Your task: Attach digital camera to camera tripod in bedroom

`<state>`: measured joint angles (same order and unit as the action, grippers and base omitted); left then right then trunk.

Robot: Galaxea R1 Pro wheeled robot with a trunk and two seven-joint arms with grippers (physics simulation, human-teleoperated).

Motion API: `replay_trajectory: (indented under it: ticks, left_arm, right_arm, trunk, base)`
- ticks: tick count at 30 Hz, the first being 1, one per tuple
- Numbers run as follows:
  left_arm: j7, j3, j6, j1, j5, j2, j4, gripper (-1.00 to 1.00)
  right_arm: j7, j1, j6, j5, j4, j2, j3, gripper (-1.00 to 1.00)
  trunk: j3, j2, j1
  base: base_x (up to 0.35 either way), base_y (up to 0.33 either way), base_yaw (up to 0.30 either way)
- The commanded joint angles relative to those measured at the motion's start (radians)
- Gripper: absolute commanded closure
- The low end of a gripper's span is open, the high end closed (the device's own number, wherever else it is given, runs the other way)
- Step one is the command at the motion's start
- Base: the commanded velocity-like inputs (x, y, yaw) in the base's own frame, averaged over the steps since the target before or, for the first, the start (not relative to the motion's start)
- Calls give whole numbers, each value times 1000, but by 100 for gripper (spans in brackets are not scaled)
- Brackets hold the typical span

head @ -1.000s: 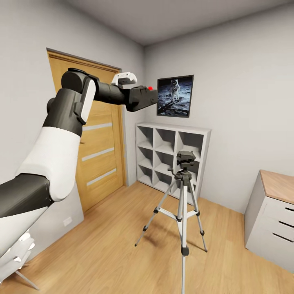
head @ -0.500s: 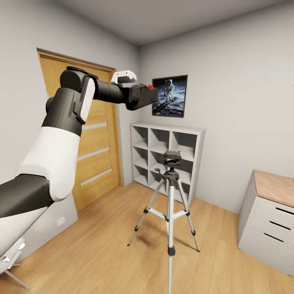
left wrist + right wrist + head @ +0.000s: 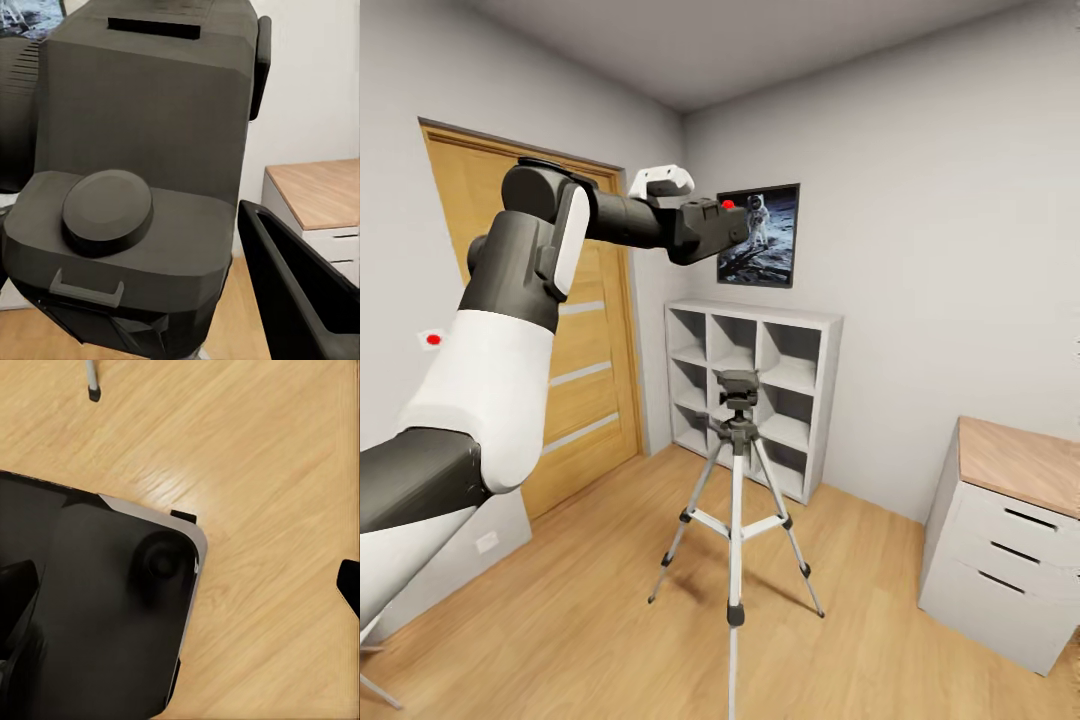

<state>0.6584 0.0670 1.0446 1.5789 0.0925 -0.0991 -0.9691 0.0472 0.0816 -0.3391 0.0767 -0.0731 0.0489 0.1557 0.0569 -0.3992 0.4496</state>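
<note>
- Setting: domestic room, furnished as a bedroom.
- Floor (image 3: 590, 640): light wooden planks.
- Walls (image 3: 920, 250): pale grey.
- Door (image 3: 590, 350): oak, frosted strips.
- Cube shelving (image 3: 800, 330): grey.
- Drawer unit (image 3: 1000, 560): white, wooden top.
- Astronaut picture (image 3: 770, 250): framed, wall-hung.

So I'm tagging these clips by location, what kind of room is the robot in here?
Probably a room in a home, a bedroom or study: plank floor, oak door, grey cube shelving, a white drawer unit and a framed astronaut picture. A camera tripod stands mid-floor.
</note>
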Motion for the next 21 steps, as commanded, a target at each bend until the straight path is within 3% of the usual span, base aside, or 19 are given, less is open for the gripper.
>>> replay_trajectory:
  ticks: [1, 9, 21]
  left_arm:
    - [10, -1, 3, 0, 10, -1, -14, 100]
    - [10, -1, 3, 0, 10, -1, -42, 100]
    - [10, 0, 3, 0, 10, -1, -43, 100]
  right_arm:
    - [0, 1, -6, 8, -4, 0, -1, -100]
    - [0, 1, -6, 8, -4, 0, -1, -100]
    - [0, 1, -6, 8, -4, 0, -1, -100]
  trunk:
    - [0, -1, 0]
    - [0, -1, 0]
    - [0, -1, 0]
  base:
    - [0, -312, 0]
    - [0, -312, 64]
    - [0, -312, 257]
